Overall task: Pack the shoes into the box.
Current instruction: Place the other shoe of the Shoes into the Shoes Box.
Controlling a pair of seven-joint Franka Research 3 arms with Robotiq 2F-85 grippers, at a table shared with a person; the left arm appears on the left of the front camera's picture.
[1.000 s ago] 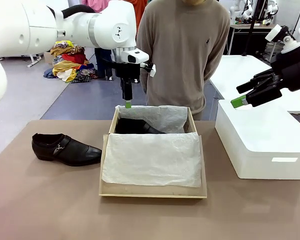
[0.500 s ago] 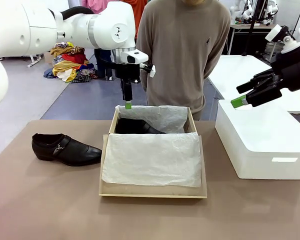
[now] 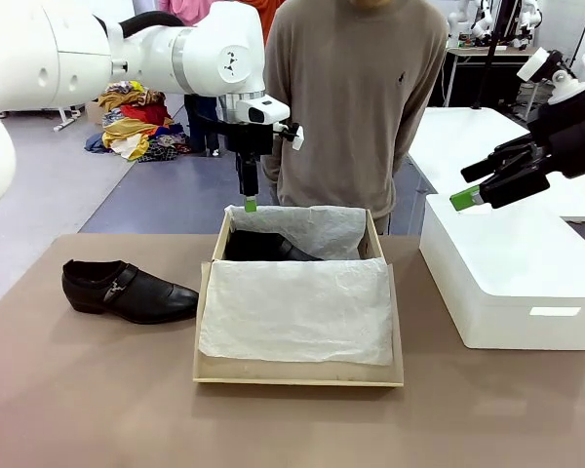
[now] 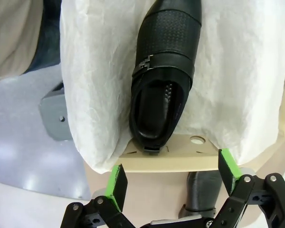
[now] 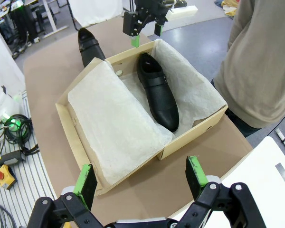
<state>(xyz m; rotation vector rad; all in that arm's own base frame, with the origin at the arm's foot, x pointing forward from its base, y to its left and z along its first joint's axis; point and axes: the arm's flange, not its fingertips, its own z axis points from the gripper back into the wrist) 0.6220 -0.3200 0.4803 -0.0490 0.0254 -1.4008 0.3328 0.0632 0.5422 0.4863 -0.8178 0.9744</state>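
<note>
left gripper (image 3: 249, 201) hangs over the far-left corner of the box (image 3: 297, 376), jaws apart, empty. right gripper (image 3: 471, 185) is also spread wide and empty, parked above the white box (image 3: 507, 283). one shoe (image 4: 164, 76) lies in the box's far half on tissue paper (image 3: 292, 312). second shoe (image 3: 127, 290) sits on the table (image 3: 78, 390) left of the box, toe almost touching it. Risks (my guess): glossy leather slips in a pinch, loose tissue over the free half bunches under the shoe, a low carry clips the box wall. No brand or print legible; the white box's label is too small to read.

Bright, even light — wide-angle warp
</note>
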